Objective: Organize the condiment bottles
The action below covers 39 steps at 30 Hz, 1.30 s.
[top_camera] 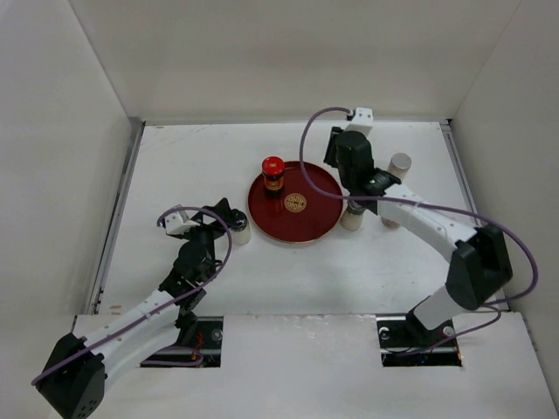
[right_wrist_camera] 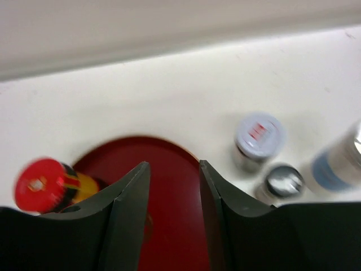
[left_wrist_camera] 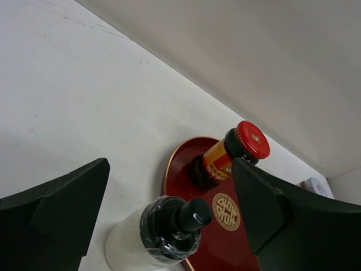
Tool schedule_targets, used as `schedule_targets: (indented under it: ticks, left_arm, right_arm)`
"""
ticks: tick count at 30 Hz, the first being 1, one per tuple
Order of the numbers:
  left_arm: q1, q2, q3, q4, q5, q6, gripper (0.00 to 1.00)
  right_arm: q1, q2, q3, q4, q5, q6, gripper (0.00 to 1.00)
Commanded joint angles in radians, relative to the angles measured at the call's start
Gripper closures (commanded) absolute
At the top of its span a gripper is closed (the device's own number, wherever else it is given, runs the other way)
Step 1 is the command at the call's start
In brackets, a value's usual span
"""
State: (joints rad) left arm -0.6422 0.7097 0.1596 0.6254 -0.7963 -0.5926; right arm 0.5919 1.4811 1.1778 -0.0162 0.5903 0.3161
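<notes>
A round red tray (top_camera: 306, 218) sits mid-table with a red-capped dark bottle (top_camera: 273, 173) upright on its far left part. A white bottle with a black cap (top_camera: 239, 231) stands just off the tray's left rim. My left gripper (top_camera: 229, 218) is open, with this bottle (left_wrist_camera: 163, 231) between its wide-apart fingers, not touched. My right gripper (top_camera: 343, 175) hovers over the tray's right side, jaws slightly apart and empty (right_wrist_camera: 174, 169). A white bottle (top_camera: 352, 218) and a white-capped one (top_camera: 400, 163) stand right of the tray.
The right wrist view shows a pale cap with red marks (right_wrist_camera: 259, 135), a silver cap (right_wrist_camera: 284, 180) and a blue-labelled bottle (right_wrist_camera: 338, 166) beside the tray (right_wrist_camera: 169, 152). The red-capped bottle (left_wrist_camera: 234, 152) stands on the tray (left_wrist_camera: 186, 164). White walls enclose the table.
</notes>
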Motion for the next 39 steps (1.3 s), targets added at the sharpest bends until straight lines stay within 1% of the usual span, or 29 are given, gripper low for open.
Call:
schedule_targets:
  ticks: [1,2,4,7,11,14,18,20,23,27,32,35,37,39]
  left_arm:
    - [-0.007,-0.016,-0.011,0.060,0.003,-0.009,0.09]
    - [-0.007,-0.021,-0.011,0.056,0.003,-0.007,0.09]
    - [-0.009,-0.030,-0.017,0.053,0.003,-0.006,0.08]
    - [-0.010,-0.021,-0.014,0.054,0.006,-0.007,0.08]
    - [-0.020,0.020,0.001,0.059,0.058,-0.012,0.08]
    - [-0.020,0.048,0.012,0.060,0.078,-0.013,0.08]
    - [-0.021,0.042,0.014,0.060,0.078,-0.018,0.08]
    - [-0.018,0.034,0.015,0.059,0.078,-0.018,0.08]
    - [-0.018,0.036,0.014,0.060,0.078,-0.018,0.08]
    - [-0.018,0.031,0.014,0.057,0.074,-0.015,0.08]
    - [-0.015,0.045,0.014,0.060,0.075,-0.015,0.08]
    - [-0.017,0.053,0.014,0.060,0.078,-0.018,0.08]
    - [-0.017,0.053,0.015,0.060,0.078,-0.018,0.08]
    - [-0.017,0.048,0.011,0.060,0.077,-0.018,0.08]
  right_arm:
    - [0.004,0.161,0.112,0.088,-0.067,-0.052,0.54]
    - [0.006,0.197,0.155,0.081,-0.067,-0.061,0.54]
    - [0.013,0.215,0.200,0.047,-0.029,-0.080,0.54]
    - [0.038,0.147,0.119,0.047,0.005,-0.081,0.47]
    - [0.050,-0.065,-0.097,0.036,0.049,-0.048,0.30]
    - [0.050,-0.229,-0.223,-0.042,0.055,-0.022,0.11]
    - [0.050,-0.337,-0.291,-0.221,0.059,0.026,0.00]
    - [0.050,-0.349,-0.325,-0.237,0.036,0.043,0.00]
    - [0.038,-0.318,-0.345,-0.234,-0.046,0.051,0.00]
    - [0.013,-0.256,-0.346,-0.173,-0.090,0.048,0.00]
    - [-0.027,-0.167,-0.337,-0.102,-0.104,0.044,0.00]
    - [-0.037,-0.128,-0.340,-0.056,-0.084,0.038,0.00]
    - [-0.043,-0.114,-0.365,0.002,-0.064,0.043,0.03]
    - [-0.045,-0.101,-0.380,0.045,-0.054,0.040,0.08]
